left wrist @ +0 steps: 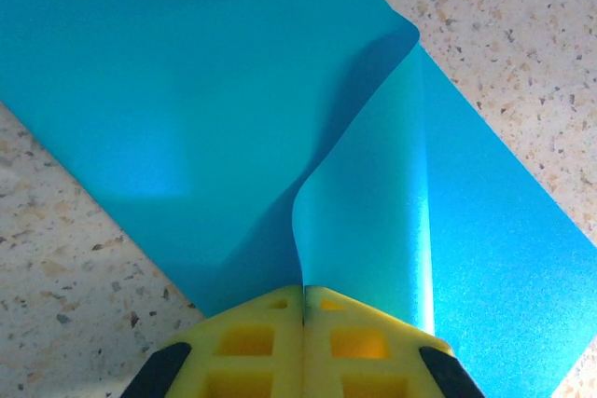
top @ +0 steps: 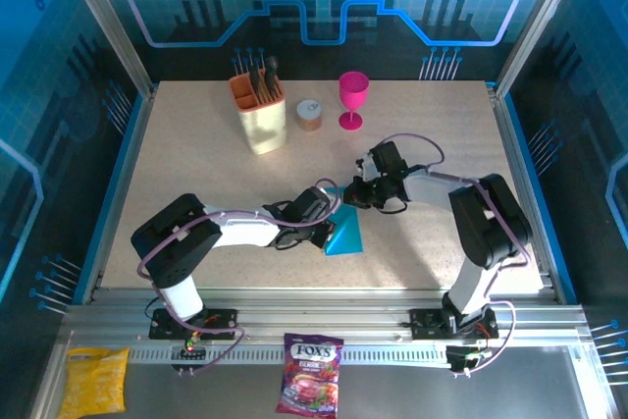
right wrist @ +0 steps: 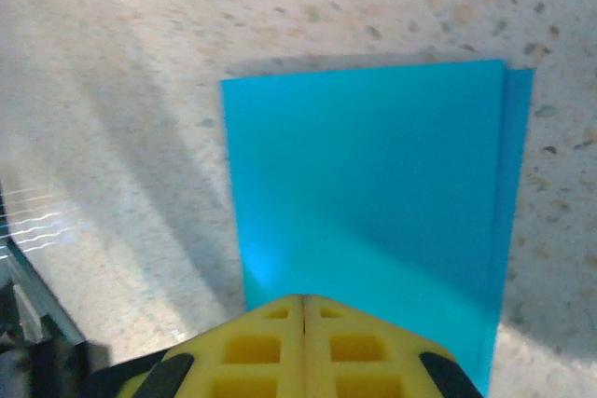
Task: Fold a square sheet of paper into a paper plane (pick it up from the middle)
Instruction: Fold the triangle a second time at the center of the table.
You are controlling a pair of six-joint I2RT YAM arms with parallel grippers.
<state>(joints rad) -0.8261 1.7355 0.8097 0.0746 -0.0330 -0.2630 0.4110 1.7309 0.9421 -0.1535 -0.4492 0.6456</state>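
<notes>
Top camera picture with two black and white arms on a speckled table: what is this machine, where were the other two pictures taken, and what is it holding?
These are two robot arms bolted at a table's near edge, each ending in a yellow two-finger gripper. The top picture looks down from above and behind them. The other two come from cameras on the wrists, so each shows its own fingers. Between the arms lies a thin cyan-blue sheet of paper, partly folded. The left gripper is shut, pinching a raised fold of it; the right gripper is shut at the sheet's edge, though whether it grips is unclear. Behind stand a beige holder of dark utensils, a round brown container and a pink goblet.
</notes>
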